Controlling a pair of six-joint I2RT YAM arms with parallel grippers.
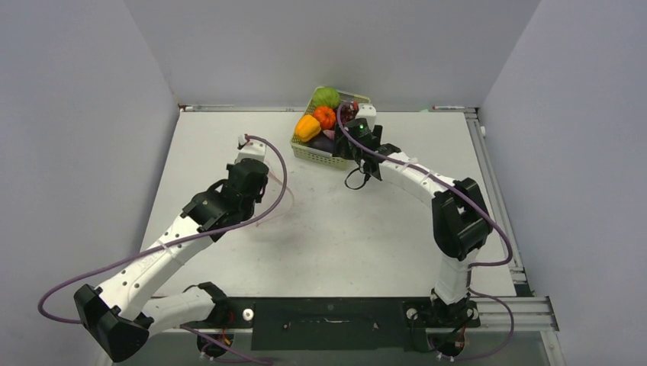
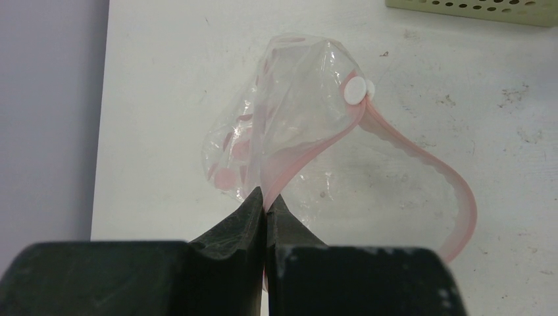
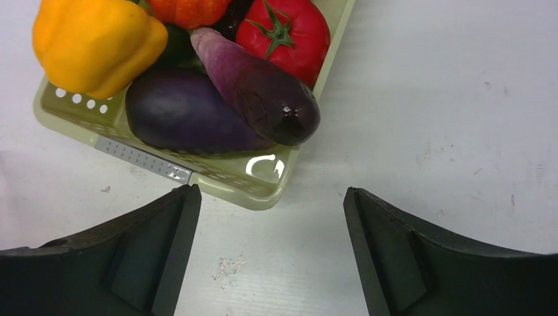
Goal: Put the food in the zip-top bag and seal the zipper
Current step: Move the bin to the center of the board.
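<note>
We see the left gripper (image 2: 265,204) with its two fingers pressed together, pinching the pink-red zipper (image 2: 421,155) of the zip-top bag (image 2: 289,99) at a point along the strip. The bag is crinkled and clear with faint pink dots, and it bulges away from the fingers over the left part of the table (image 1: 343,229), close to its left edge. From the pinch, one band of the zipper runs up to a pair of small white round tabs (image 2: 355,90) at the bag's far end. The other band bows out to the right in a wide loop, so the two bands stand apart. We cannot tell whether the bag rests on the table or is lifted clear of it. The right gripper (image 3: 271,192) has its jaws spread wide with nothing between them. It hovers over bare table just beside the near corner of the pale green basket (image 3: 230,181), which sits at the far edge of the table, about at the middle. The food lies in that basket. A yellow-orange pepper (image 3: 95,43) is at one end and a red tomato (image 3: 289,33) at the other. A purple eggplant (image 3: 256,92) lies tilted across a darker purple piece (image 3: 177,112), and an orange piece (image 3: 187,10) sits behind them. In the top view a green piece (image 1: 326,97) shows at the basket's far end.
</note>
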